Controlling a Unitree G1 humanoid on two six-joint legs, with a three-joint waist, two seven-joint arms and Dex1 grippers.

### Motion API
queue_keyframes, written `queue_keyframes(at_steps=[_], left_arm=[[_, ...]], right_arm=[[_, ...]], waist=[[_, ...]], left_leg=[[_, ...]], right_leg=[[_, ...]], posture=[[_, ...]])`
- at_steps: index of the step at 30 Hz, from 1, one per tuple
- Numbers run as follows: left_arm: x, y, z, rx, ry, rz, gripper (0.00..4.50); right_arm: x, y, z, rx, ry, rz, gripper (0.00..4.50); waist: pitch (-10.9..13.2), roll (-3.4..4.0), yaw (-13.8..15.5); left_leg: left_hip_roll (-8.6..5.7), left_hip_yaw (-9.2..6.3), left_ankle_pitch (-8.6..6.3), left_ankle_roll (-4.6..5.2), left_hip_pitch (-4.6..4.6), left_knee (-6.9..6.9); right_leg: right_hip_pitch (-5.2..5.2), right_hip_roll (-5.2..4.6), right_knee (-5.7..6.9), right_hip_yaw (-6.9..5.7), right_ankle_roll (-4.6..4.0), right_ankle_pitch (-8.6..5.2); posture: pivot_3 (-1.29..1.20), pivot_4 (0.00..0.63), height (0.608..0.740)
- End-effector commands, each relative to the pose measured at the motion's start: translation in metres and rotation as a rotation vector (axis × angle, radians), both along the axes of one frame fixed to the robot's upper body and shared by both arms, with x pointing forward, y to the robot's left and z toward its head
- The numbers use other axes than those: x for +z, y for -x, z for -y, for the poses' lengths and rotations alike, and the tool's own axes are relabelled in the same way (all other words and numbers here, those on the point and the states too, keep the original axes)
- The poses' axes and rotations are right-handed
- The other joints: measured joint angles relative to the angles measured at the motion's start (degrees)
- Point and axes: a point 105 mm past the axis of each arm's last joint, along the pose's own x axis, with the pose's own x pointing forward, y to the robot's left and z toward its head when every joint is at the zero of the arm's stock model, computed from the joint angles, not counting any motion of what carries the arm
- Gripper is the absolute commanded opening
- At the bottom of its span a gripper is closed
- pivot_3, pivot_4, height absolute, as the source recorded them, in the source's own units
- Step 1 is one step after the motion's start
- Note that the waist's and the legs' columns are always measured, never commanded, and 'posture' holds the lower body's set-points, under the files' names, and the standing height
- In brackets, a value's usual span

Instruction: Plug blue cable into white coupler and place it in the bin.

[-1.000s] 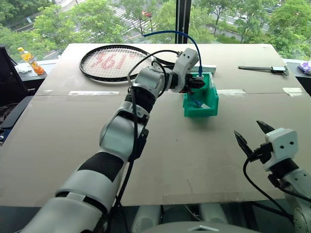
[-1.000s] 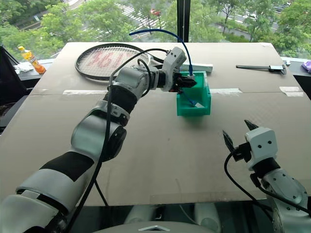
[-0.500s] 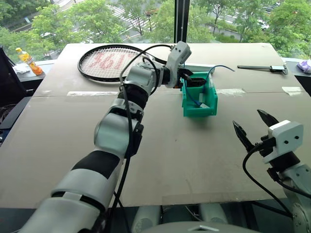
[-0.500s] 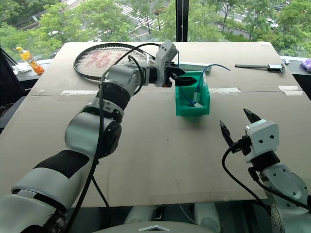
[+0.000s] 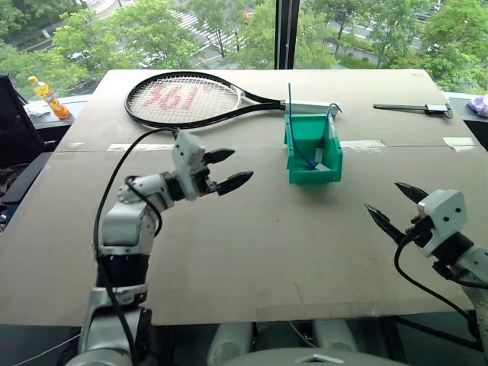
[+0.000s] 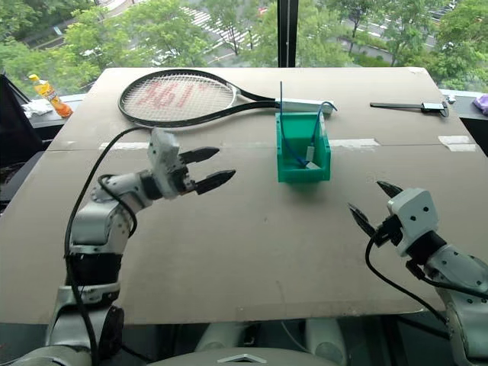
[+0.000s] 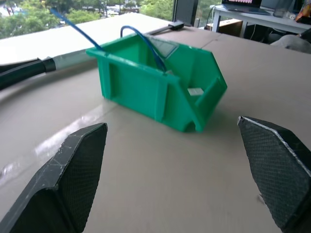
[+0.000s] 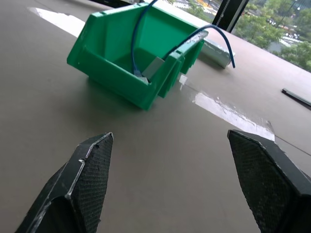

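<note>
The bin [image 5: 313, 149] is a flat teal-green, plain but for a pale greyish label on one side wall. The blue cable [image 8: 141, 39] is a saturated blue against it, and the white coupler [image 8: 153, 67] inside shows pale, nearly grey-white. The surface [image 5: 305, 244] is a dull brown-grey, crossed by strips of glossy clear tape [image 5: 147, 146]. The racket [image 5: 187, 100] has a black frame, whitish strings with faded red lettering, and a white grip. Both sets of fingers [image 7: 73, 179] are black with a fine cross-hatched texture on the pads — matte, not shiny. The bottle [image 5: 48, 94] is orange with a yellow cap.
</note>
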Motion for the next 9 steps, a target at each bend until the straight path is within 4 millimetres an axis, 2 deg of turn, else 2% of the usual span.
queue_keyframes(at_steps=[1,5,9], left_arm=[[0.016,0.017,-0.012,0.017,-0.004,0.075,4.41],[0.001,0.055,-0.047,0.107,-0.08,0.015,4.41],[-0.003,0.07,-0.059,0.158,-0.084,-0.01,4.41]], right_arm=[[0.007,0.004,0.012,0.011,0.016,0.032,3.7],[-0.003,0.017,0.033,0.014,0.058,-0.036,3.7],[-0.005,0.021,0.044,0.038,0.095,-0.056,3.7]], waist=[[0.02,-0.03,0.36],[0.02,0.02,0.29],[0.03,0.04,0.23]], left_leg=[[0.01,-0.04,0.0,0.0,0.0,0.0],[0.08,-0.09,0.0,-0.01,0.2,0.02],[0.12,0.05,-0.02,0.0,0.32,-0.05]], right_leg=[[0.0,0.0,0.01,-0.03,0.0,0.0],[0.25,-0.16,0.01,-0.06,0.01,-0.03],[0.28,-0.33,-0.03,-0.04,0.19,-0.15]], posture=[[0.0,0.15,0.74],[0.0,0.15,0.74],[0.0,0.15,0.74]])
